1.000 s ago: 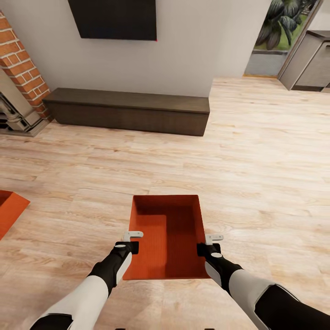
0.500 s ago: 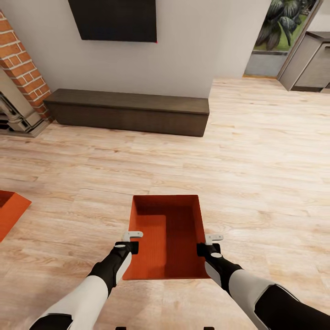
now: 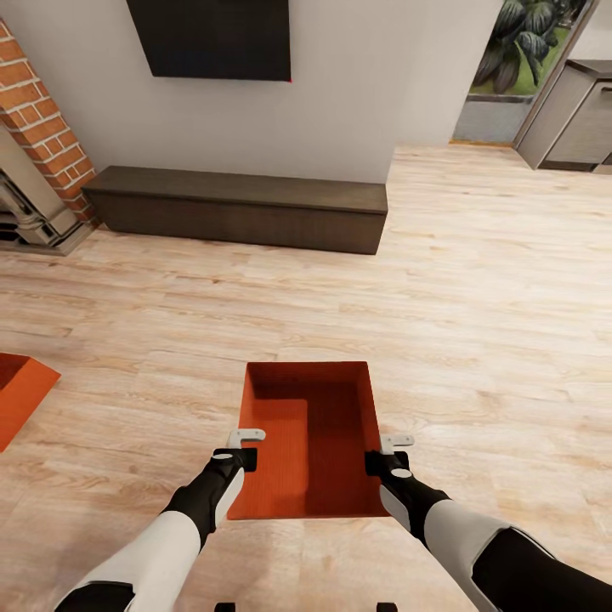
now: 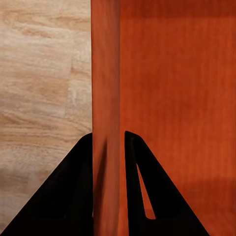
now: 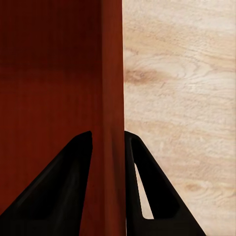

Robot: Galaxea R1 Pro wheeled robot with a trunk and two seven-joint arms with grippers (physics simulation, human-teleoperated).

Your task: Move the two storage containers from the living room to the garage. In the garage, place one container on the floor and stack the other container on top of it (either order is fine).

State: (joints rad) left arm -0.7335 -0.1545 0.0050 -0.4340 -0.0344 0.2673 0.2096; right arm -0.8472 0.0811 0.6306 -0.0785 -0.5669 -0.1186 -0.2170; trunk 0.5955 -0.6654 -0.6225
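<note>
An orange-red storage container [image 3: 310,438] is held up in front of me over the light wood-plank floor of the living room. My left gripper [image 3: 240,450] is shut on its left wall [image 4: 105,98], one finger on each side. My right gripper [image 3: 382,453] is shut on its right wall [image 5: 112,88] in the same way. A corner of the second storage container [image 3: 19,391] lies on the planks at the left edge of the head view.
A long dark low cabinet [image 3: 238,204] runs along the white wall ahead, under a black screen [image 3: 212,36]. The red brick fireplace [image 3: 34,136] stands at the far left. An opening with plants [image 3: 518,59] and grey cabinets [image 3: 574,115] lies at the far right.
The view has drifted slightly, so the second container and the fireplace sit a little further right in the picture. Both grippers keep the same hold on the container.
</note>
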